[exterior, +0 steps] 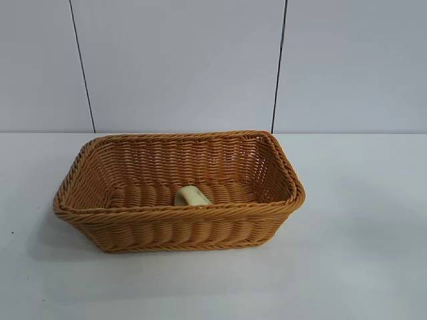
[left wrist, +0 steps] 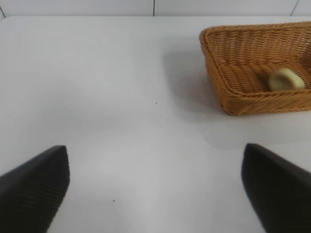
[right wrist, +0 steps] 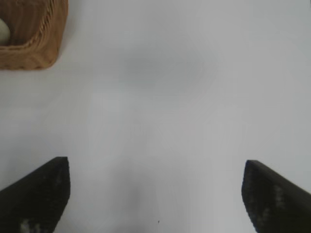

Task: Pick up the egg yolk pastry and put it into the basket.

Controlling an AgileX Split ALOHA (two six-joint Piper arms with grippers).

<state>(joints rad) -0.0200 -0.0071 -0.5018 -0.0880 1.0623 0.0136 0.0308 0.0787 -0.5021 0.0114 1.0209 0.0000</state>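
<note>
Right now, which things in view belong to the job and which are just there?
Job:
- egg yolk pastry, lying inside the basket
- basket
- right gripper, open over bare table
- left gripper, open, idle

Just there:
- white table
- panelled wall

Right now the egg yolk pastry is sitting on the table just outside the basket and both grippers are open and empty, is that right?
Not quite. The egg yolk pastry lies inside the basket, on its woven floor near the front wall, as the exterior view shows. The rest holds: the left gripper and right gripper are open and empty over bare table.
</note>
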